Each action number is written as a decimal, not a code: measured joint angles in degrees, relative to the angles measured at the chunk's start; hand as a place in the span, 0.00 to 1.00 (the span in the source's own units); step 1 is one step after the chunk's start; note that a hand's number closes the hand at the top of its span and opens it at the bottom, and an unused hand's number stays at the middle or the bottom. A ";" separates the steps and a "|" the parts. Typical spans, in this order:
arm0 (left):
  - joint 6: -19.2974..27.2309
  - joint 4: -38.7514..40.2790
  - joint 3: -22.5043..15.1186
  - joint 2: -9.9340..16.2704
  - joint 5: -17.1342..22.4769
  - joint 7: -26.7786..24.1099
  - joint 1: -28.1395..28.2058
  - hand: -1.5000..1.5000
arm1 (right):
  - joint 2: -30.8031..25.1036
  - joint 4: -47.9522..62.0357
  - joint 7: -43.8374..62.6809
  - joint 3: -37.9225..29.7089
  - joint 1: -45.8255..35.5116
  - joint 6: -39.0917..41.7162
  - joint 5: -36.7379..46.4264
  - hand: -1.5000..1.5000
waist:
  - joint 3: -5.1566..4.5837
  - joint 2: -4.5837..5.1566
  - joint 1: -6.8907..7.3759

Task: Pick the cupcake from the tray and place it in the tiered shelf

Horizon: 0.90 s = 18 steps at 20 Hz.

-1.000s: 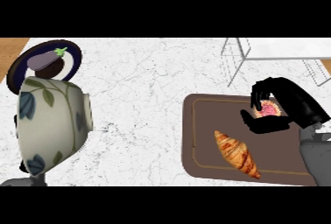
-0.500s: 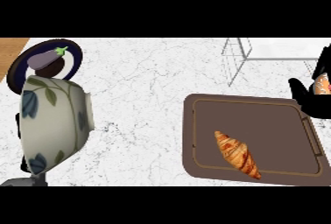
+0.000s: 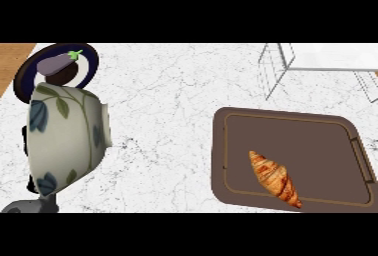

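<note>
My left arm (image 3: pixel 26 206): It is grey. It comes in at 7 o'clock, at the very bottom of the view.
My left hand (image 3: pixel 32 186): Only a small black bit shows, just above my arm. The big cup hides the rest. I cannot tell if my hand is apart, together or clamped on something.
My right hand: It does not show in this view.
Big cup (image 3: pixel 63 135): It is cream with green leaves and blue flowers. It fills the 9 o'clock side and looks very close to me. It stands right over my left hand.
Croissant (image 3: pixel 275 179): It is golden brown. It lies slanted on the tray, at about 4 o'clock. One end points to 11 o'clock and the other to 5 o'clock.
Tray (image 3: pixel 295 130): It is brown with round corners. It sits on the white counter (image 3: pixel 170 100) at 3 to 4 o'clock, well apart from the big cup.
Cupcake: I cannot see it anywhere in this view, so I cannot say where it is.
Plate (image 3: pixel 90 62): It is round with a dark rim. It sits at 10 o'clock, behind the big cup.
Eggplant (image 3: pixel 55 64): It is purple with a green top. It lies on the plate.
Tiered shelf (image 3: pixel 325 55): It has a white top and thin wire legs. It stands far away at 1 to 2 o'clock, just past the tray.
Wood strip (image 3: pixel 11 60): It shows at the far left edge, beside the plate.
</note>
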 measured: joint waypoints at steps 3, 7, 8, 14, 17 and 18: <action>-0.55 0.55 -0.04 -0.48 -0.44 -1.17 -0.25 0.50 | -2.32 6.58 -0.95 -0.71 -5.09 -0.54 0.71 1.00 | 0.07 0.08 0.39; -0.88 0.79 -0.04 -0.71 -1.08 -1.37 -0.63 0.50 | -5.40 16.13 -5.64 -0.92 -9.95 -1.22 2.63 1.00 | 0.10 0.23 0.78; -0.63 0.65 -0.08 -0.85 -1.31 -0.93 -0.74 0.50 | -6.18 18.46 -7.18 -0.84 -10.88 -1.23 3.13 1.00 | 0.09 0.26 0.85; -1.37 0.77 0.32 -1.15 -1.21 -0.23 -1.32 0.50 | -9.13 32.50 -16.46 0.99 -15.62 -1.04 6.17 1.00 | 0.05 0.45 1.21; -1.04 0.71 0.30 -1.56 -1.80 -0.23 -1.59 0.50 | -10.19 38.94 -21.30 2.54 -17.98 -0.92 8.16 1.00 | 0.07 0.58 1.50; -0.86 0.78 0.27 -1.78 -2.15 -0.63 -1.55 0.50 | -10.37 40.65 -22.49 3.27 -18.90 -0.95 8.95 1.00 | 0.09 0.57 1.57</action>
